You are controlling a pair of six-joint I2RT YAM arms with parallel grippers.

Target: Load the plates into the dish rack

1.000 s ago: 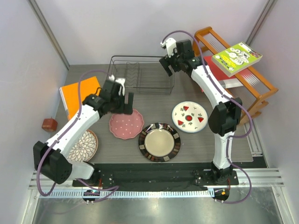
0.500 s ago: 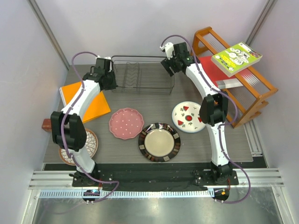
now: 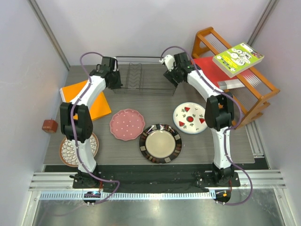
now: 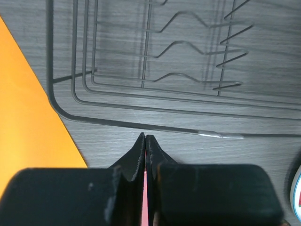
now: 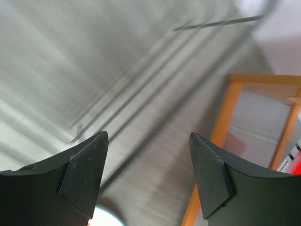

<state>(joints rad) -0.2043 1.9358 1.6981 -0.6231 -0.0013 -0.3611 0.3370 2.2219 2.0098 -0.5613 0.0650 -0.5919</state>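
**A:** All four lie flat on the surface: pink dotted plate, dark-rimmed cream plate, white fruit plate, brown petal plate.

**B:** Black wire dish rack at the back! Left claw pinched shut, empty, at its left end; right claw jaws apart, empty, at its right end.

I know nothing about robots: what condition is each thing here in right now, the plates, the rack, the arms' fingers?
Dish rack: empty, no plate in its slots.
Pink plate: flat on the table.
Dark-rimmed plate: flat on the table.
Fruit plate: flat on the table.
Petal plate: flat at the table's left edge, partly hidden.
Left fingers: shut, holding nothing.
Right fingers: open, empty.
Book: closed.
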